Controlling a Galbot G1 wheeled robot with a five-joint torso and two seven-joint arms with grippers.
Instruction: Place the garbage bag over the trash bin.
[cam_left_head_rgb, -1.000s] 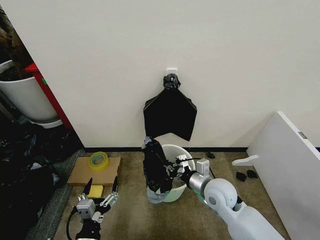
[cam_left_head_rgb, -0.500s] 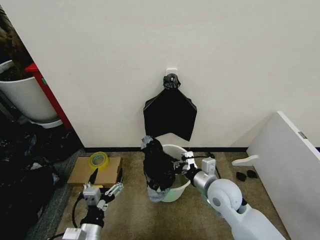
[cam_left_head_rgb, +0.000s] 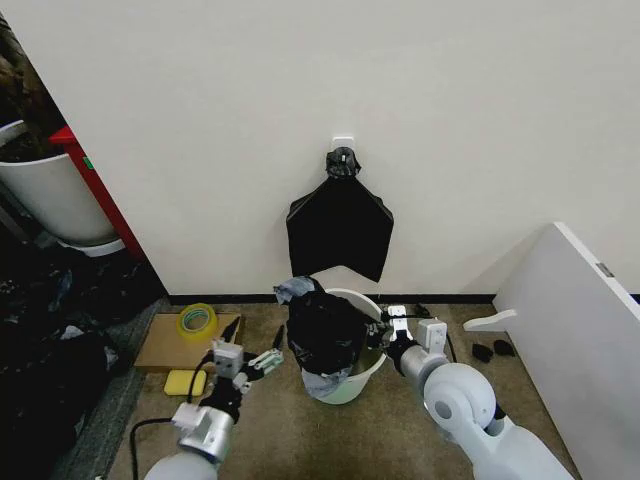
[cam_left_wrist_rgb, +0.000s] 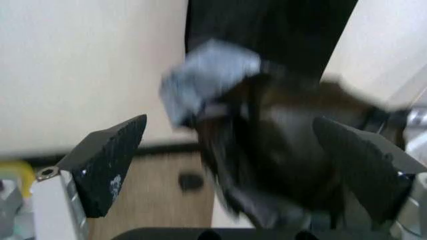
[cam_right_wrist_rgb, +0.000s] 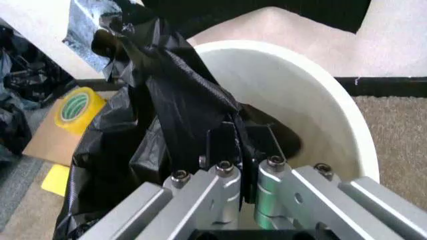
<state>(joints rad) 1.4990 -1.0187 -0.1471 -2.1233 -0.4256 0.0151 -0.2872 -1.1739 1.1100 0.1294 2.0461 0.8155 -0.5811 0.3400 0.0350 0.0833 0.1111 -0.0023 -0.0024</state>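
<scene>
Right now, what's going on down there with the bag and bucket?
Right pincer shut on garbage bag, bunched over trash bin's left rim. Left pincer open beside it. Nothing blocking.

garbage bag: glossy black | trash bin: cream-white | tape roll: yellow | flat bags: smooth black

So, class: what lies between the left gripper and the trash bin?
In the head view, the garbage bag, draped over the trash bin's near side, faces the open left gripper; bare carpet between.
</scene>
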